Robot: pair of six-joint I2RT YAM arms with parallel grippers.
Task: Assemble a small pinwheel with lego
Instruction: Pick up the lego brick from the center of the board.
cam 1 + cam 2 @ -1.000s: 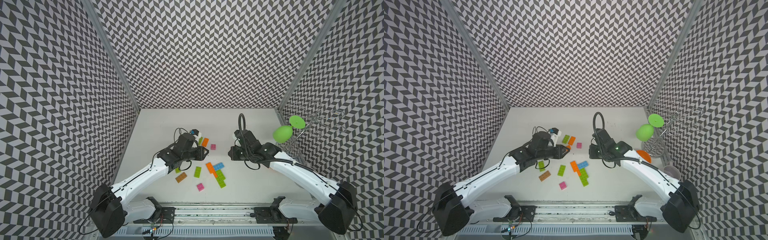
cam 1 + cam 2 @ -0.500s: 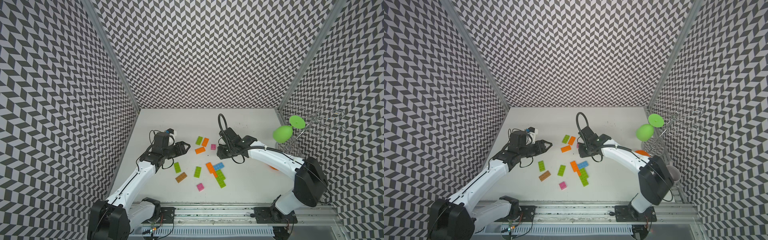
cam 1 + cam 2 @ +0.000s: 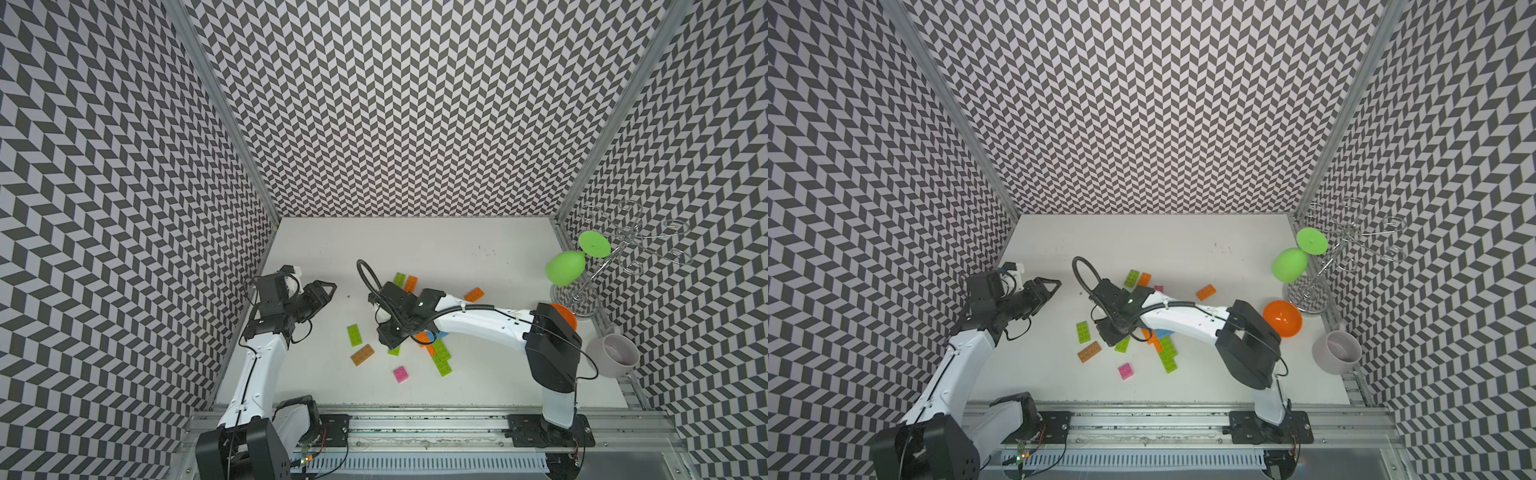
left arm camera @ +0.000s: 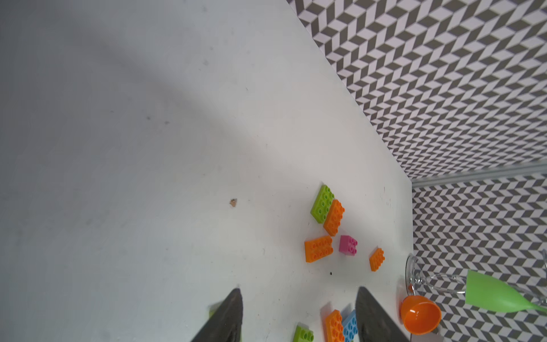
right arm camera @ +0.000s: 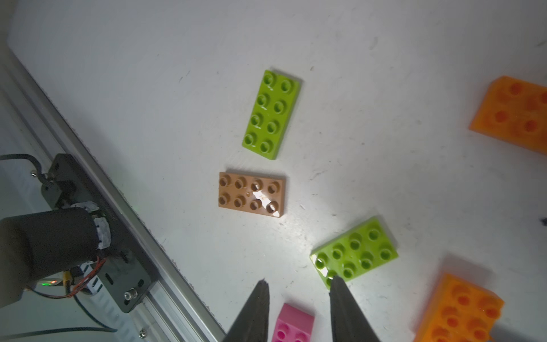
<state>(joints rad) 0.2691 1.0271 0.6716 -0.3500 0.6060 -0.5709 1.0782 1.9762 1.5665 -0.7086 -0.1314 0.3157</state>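
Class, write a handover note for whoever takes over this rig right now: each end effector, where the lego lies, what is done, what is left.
Left end effector: open, empty, apart from the bricks.
Right end effector: open, empty, poised at a lime brick's corner, near the brown brick.
Bricks lie scattered on the table; a lime, orange and blue bunch sits under the right arm, joined or not unclear.
Done: no pinwheel shows. Left: pick and join the blades.
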